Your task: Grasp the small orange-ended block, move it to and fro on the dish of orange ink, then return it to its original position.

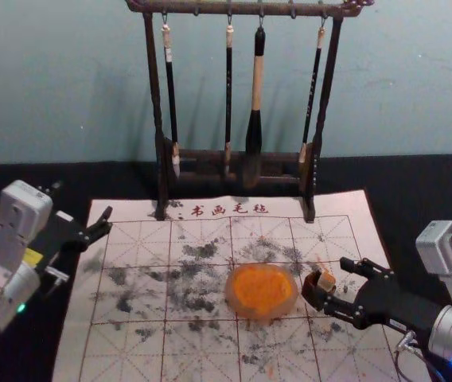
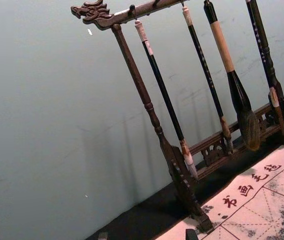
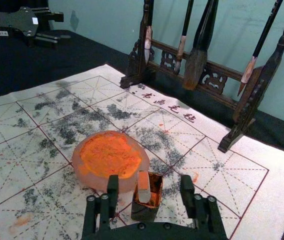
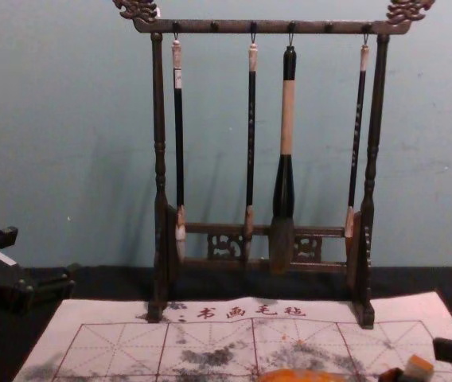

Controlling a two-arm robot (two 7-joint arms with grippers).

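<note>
Open right gripper [image 1: 332,282] beside block [image 3: 143,188] (mat [image 1: 134,209]: 书画毛毡 [image 1: 230,210])

I can't see the lower end of the block [image 3: 143,187], it's down inside the dark box [image 3: 144,212]. Chest view's bottom edge crops the ink dish [image 1: 233,298] and the box, its right edge crops my right end effector [image 1: 329,282], and the left wrist frame cuts off most of the left one. Lettering on the brush handles [image 4: 251,135] is too small to read.
</note>
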